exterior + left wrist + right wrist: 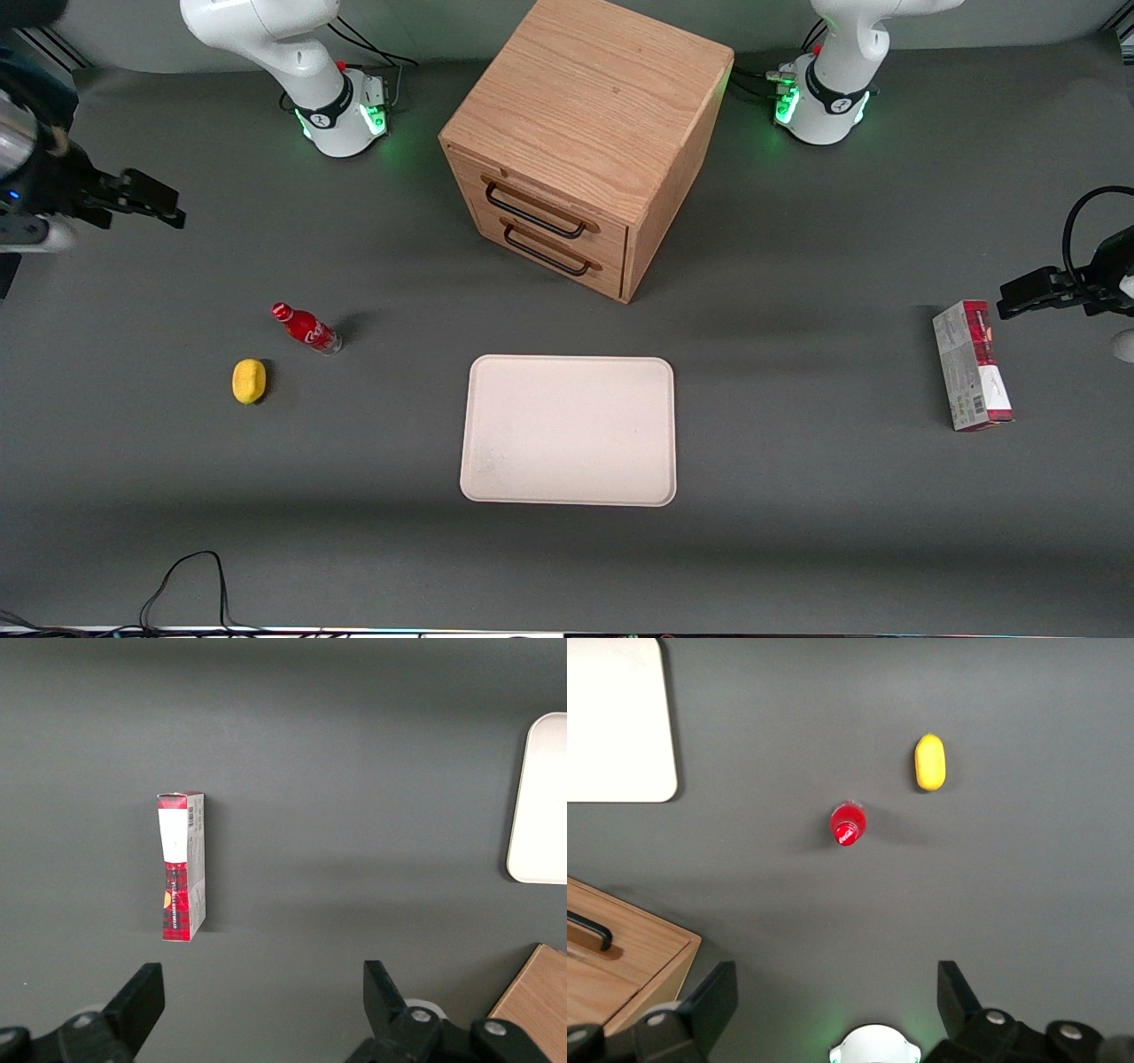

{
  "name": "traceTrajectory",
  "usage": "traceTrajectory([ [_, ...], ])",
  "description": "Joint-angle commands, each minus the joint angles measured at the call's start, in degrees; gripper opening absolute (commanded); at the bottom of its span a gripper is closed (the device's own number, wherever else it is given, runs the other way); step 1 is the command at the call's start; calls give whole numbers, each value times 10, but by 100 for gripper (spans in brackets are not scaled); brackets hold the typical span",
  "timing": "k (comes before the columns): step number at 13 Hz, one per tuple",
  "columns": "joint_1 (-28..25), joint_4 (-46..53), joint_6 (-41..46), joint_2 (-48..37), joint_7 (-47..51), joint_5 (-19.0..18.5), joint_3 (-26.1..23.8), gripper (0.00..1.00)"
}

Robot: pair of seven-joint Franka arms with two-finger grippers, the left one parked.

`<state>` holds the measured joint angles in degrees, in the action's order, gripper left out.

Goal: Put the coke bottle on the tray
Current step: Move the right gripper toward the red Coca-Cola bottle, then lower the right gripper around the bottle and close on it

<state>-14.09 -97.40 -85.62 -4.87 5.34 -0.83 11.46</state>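
The coke bottle (pixel 306 328), small and red with a red cap, stands on the grey table beside a yellow lemon-like object (pixel 249 381). In the right wrist view I see the bottle (pixel 848 825) from above, cap toward the camera. The cream-white tray (pixel 569 430) lies flat in front of the wooden drawer cabinet, nearer the front camera; a corner of it shows in the right wrist view (pixel 620 722). My right gripper (pixel 146 202) hangs high above the working arm's end of the table, well above the bottle. Its fingers (pixel 709 1001) are spread wide with nothing between them.
A wooden cabinet (pixel 585 142) with two black-handled drawers stands at the table's middle, farther from the front camera than the tray. A red-and-grey carton (pixel 972 365) lies toward the parked arm's end. The yellow object (pixel 930 762) lies close to the bottle. A black cable (pixel 190 576) lies at the near edge.
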Motion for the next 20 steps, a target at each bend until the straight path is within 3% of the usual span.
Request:
traceTrajectory([
  [1, -4, -112, -99, -18, 6, -4, 5, 100],
  [7, -4, -356, -425, -4, 4, -4, 6, 100],
  [10, -4, -393, -522, 36, 3, -4, 6, 100],
  [13, -4, -402, -552, 57, 3, -4, 6, 99],
  [14, -4, -402, -554, 57, 1, -4, 5, 76],
  [15, -4, -402, -554, 60, -2, -4, 5, 40],
  [16, -4, -402, -554, 62, -4, -3, 5, 18],
  [17, -4, -401, -554, 62, -4, -3, 5, 3],
  [20, -5, -397, -554, 63, -12, -2, 3, 0],
])
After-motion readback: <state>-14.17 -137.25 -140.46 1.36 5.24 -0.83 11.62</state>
